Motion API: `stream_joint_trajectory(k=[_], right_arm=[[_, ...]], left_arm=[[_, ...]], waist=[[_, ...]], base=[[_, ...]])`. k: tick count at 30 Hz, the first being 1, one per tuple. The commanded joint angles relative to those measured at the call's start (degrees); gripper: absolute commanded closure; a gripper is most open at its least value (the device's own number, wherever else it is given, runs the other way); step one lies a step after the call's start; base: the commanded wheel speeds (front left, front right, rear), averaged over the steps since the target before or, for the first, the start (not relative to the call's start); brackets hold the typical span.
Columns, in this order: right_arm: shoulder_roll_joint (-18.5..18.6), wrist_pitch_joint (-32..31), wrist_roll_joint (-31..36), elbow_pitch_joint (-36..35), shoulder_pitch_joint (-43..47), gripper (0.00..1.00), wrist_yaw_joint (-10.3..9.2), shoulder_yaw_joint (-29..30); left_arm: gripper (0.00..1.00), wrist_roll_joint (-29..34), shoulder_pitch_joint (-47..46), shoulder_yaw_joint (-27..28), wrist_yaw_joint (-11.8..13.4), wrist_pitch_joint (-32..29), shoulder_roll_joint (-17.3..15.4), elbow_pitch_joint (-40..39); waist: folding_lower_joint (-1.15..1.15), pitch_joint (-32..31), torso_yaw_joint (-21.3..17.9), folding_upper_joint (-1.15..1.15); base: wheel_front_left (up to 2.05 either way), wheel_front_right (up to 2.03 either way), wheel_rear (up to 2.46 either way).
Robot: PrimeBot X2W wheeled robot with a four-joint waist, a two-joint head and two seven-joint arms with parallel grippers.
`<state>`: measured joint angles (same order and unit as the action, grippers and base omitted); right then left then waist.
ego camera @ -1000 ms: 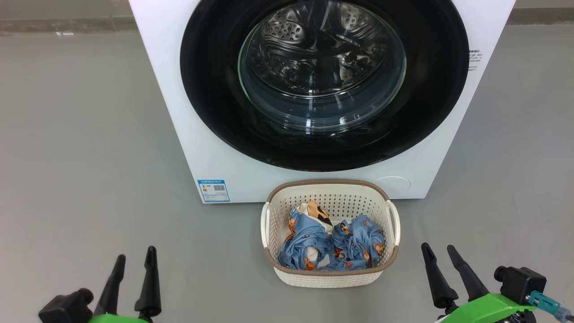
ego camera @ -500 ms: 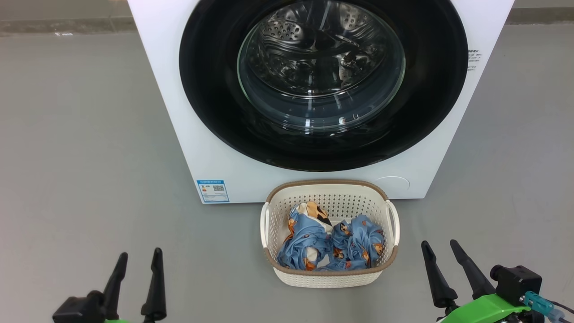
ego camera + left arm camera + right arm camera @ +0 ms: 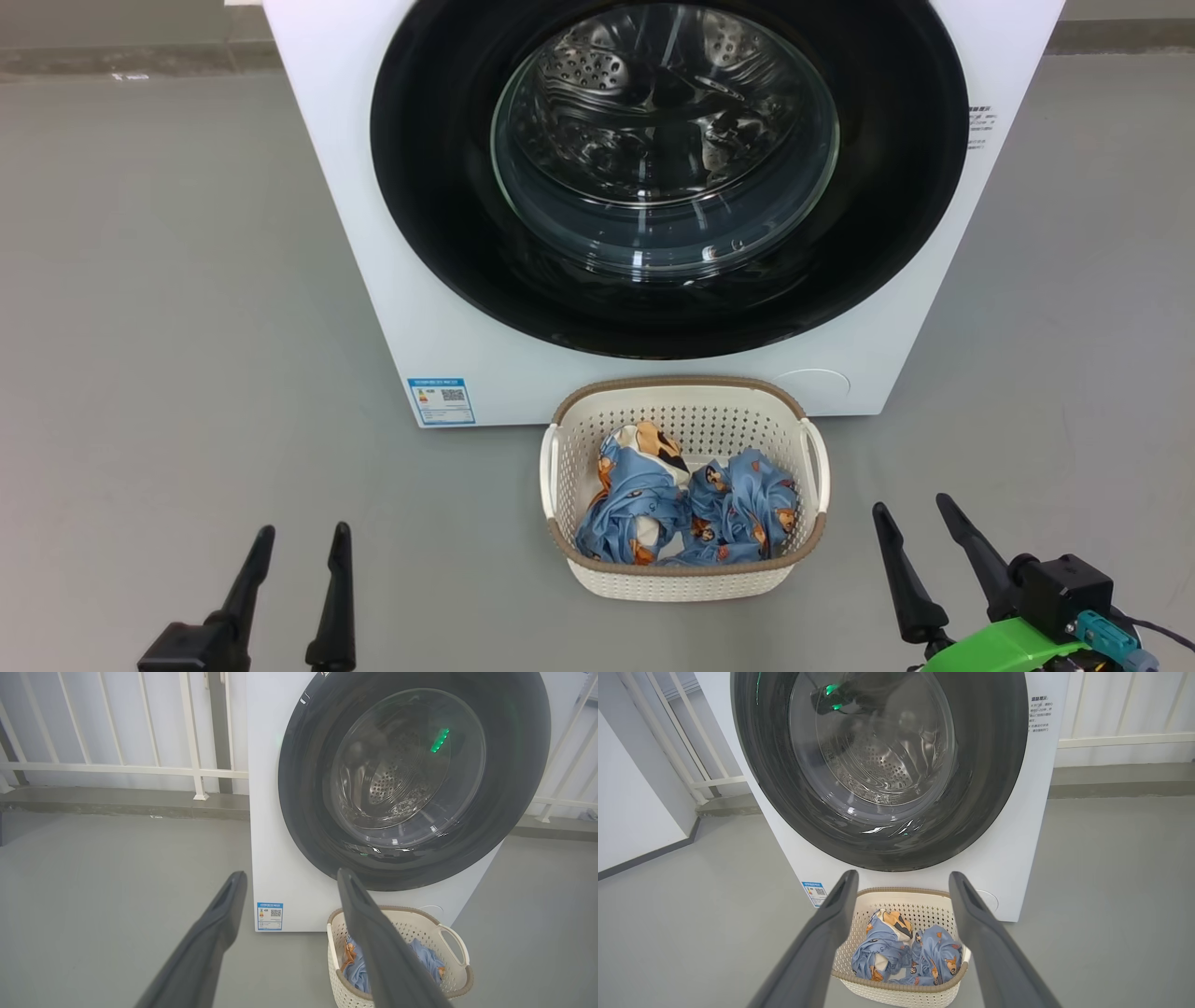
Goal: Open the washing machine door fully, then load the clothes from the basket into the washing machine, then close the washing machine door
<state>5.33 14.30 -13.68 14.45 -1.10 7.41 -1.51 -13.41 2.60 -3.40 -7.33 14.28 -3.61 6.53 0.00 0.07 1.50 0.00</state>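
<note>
The white washing machine (image 3: 392, 280) stands ahead with its washing machine door (image 3: 439, 205) shut, black rim around a clear glass bowl. On the floor before it sits the cream basket (image 3: 686, 397) holding the blue printed clothes (image 3: 686, 513). My left gripper (image 3: 299, 537) is open at the lower left, well left of the basket. At the lower right my right gripper (image 3: 915, 509) is open, just right of the basket. The left wrist view shows the door (image 3: 303, 812) and basket (image 3: 448, 970). The right wrist view shows the clothes (image 3: 906, 954) between my open fingers.
Grey floor (image 3: 168, 280) spreads to both sides of the machine. A white railing (image 3: 117, 767) on a low kerb runs behind it. A white wall (image 3: 630, 812) stands to the machine's left. A blue label sticker (image 3: 441, 399) marks its lower left front.
Both grippers have kept about the same height in the head view, and the left gripper has drifted slightly right. The picture has shifted slightly. Basket and door are unmoved.
</note>
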Motion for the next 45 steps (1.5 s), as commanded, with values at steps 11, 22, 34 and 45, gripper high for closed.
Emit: stream_joint_trajectory(k=[11, 22, 34, 45], right_arm=[[-0.30, 0.70, 0.92, -1.60, 0.11, 0.00, 0.08, 0.14], [-0.85, 0.70, 1.34, -1.82, 0.41, 0.00, 0.08, 1.27], [-1.15, 0.70, 1.55, -1.78, 0.22, 0.00, 0.08, 1.33], [-1.45, 0.70, 1.77, -1.87, -0.16, 0.00, 0.08, 1.43]], left_arm=[[0.00, -1.20, -0.82, 2.28, -0.15, 0.72, -0.59, 0.49], [0.00, 1.13, -1.31, 2.59, -0.15, 0.72, -0.76, 1.40], [0.00, 2.77, -1.57, 3.91, -0.15, 0.72, -0.03, -0.13], [0.00, 3.03, -1.74, 4.63, -0.15, 0.72, -0.20, -0.32]], waist=[[0.00, 0.03, -0.30, 0.00], [0.00, 0.18, -0.38, 0.00], [0.00, 0.69, -0.37, 0.00], [0.00, 1.24, -0.63, 0.00]], base=[[0.00, 0.00, 0.00], [0.00, 0.00, 0.00], [0.46, 0.50, -0.96], [1.19, 1.19, -2.37]])
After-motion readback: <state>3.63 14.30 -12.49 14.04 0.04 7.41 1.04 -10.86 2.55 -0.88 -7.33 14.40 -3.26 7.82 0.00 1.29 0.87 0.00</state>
